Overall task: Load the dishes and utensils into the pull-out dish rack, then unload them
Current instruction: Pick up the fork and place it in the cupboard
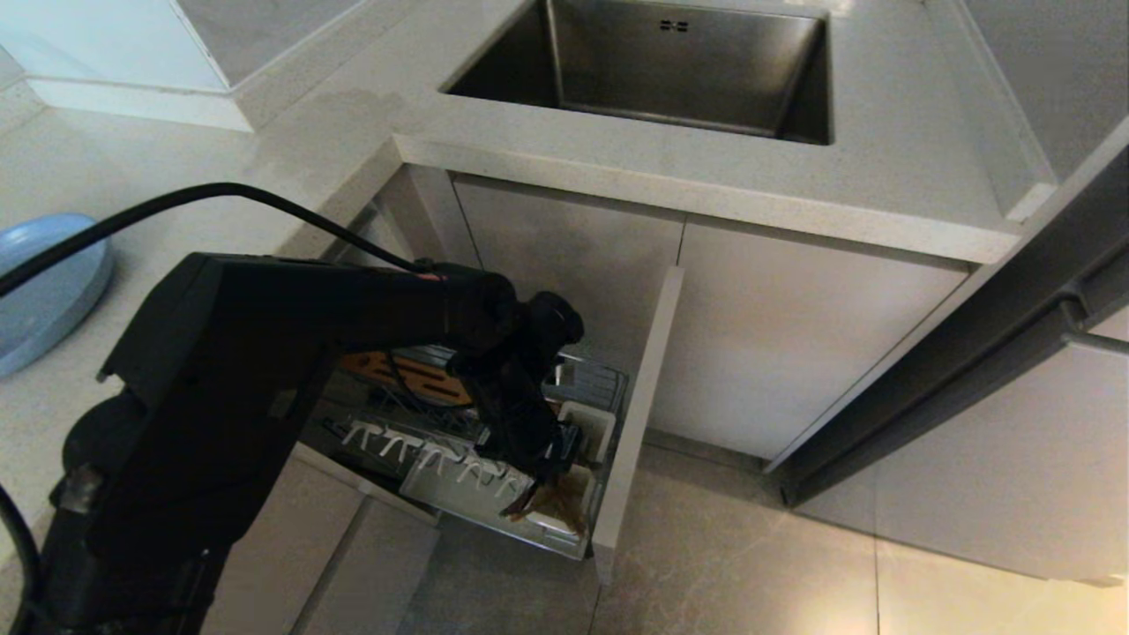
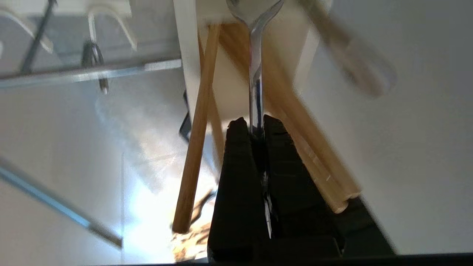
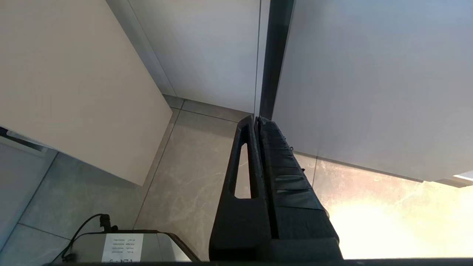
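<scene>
Left gripper [image 2: 257, 123] clamped tight on the handle of the silver spoon [image 2: 255, 74]; spoon bowl end points away from the fingers, into the white utensil cup [image 2: 192, 55]. Light-wood chopsticks [image 2: 196, 147] stand in the same cup, leaning; one is on one side of the fingers, the others cross behind the spoon on the other side. Whether they touch the spoon cannot be told.

In the head view the left gripper [image 1: 551, 472] points down over the front corner of the pull-out dish rack [image 1: 609, 388], at the utensil cups beside the beige front panel [image 1: 639, 406]. Rack is pulled out from under the counter; white prongs [image 1: 423, 450] and the wooden slotted strip [image 1: 414, 375] show beside the arm.

Pale-blue plate [image 1: 44, 291] lies on the countertop [image 1: 617, 176] at the far left, well apart from the rack. Steel sink [image 1: 661, 70] sits in the counter above the rack.

Right gripper [image 3: 257, 122] hangs with fingers pressed together, holding nothing, over the tiled floor [image 3: 192, 177] near cabinet doors.
</scene>
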`<state>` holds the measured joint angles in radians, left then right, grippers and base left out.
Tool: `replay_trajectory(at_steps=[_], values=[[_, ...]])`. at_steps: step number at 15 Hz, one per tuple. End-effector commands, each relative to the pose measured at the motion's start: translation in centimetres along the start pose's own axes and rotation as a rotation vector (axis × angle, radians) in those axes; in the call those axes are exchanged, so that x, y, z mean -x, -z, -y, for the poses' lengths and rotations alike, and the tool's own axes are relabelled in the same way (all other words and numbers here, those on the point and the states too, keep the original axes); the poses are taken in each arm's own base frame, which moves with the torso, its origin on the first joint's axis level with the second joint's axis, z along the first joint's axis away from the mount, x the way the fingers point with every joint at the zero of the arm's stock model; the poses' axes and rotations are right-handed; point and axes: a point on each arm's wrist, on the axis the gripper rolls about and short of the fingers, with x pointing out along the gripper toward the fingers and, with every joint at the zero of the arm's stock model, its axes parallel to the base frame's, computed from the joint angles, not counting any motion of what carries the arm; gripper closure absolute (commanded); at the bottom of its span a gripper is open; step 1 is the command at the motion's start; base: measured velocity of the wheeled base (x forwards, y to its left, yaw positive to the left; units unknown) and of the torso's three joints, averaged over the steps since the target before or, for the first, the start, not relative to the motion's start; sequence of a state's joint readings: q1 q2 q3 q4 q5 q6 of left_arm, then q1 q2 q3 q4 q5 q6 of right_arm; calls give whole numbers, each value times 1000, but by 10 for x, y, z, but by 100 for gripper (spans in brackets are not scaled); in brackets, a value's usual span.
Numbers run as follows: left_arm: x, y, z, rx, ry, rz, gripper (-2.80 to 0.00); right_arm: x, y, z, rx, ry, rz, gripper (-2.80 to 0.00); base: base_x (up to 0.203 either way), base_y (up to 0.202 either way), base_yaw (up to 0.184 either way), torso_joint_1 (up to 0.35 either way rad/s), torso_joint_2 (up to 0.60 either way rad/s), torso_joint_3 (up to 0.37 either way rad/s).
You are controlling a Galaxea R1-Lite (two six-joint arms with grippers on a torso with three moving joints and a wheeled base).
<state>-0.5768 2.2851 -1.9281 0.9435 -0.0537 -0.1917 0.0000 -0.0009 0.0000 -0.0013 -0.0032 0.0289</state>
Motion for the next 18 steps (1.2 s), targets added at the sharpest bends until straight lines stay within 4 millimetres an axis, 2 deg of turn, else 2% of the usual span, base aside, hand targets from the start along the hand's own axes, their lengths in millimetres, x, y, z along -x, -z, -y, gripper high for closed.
replay_trajectory(at_steps=[1, 8, 18], values=[[1, -3, 1, 14, -1, 37, 0, 0, 0, 0, 0, 0, 1, 0, 0, 0, 0, 0, 0, 0], [-11, -15, 14, 135, -30, 159, 0, 0, 0, 0, 0, 0, 1, 0, 0, 0, 0, 0, 0, 0], [-19, -21, 15, 197, -58, 207, 0, 0, 0, 0, 0, 0, 1, 0, 0, 0, 0, 0, 0, 0]])
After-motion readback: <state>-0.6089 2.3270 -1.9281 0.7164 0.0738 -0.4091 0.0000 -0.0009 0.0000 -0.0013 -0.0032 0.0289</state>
